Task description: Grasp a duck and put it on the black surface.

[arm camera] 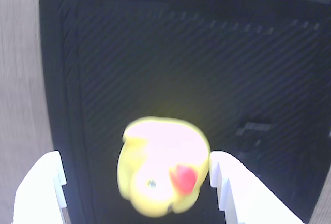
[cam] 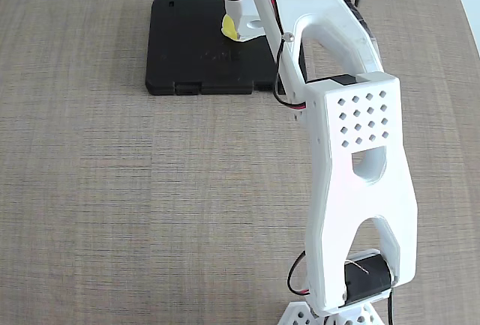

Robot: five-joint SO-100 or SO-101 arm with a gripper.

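Note:
The small yellow duck [arm camera: 163, 169] with its red-orange beak lies between my white fingertips, over the black slab [arm camera: 155, 53]. The right finger [arm camera: 232, 193] touches or nearly touches the duck. The left finger [arm camera: 44, 188] stands clearly apart from it, so my gripper [arm camera: 134, 157] is open. In the fixed view the duck [cam: 229, 27] shows as a yellow patch on the far part of the black slab [cam: 187, 55], right beside my gripper [cam: 240, 28], which the arm mostly hides. Whether the duck rests on the slab or hangs just above it I cannot tell.
The slab lies on a wood-grain table [cam: 112, 190]. My white arm [cam: 352, 152] reaches from its base at the near right edge across to the slab and covers the slab's right end.

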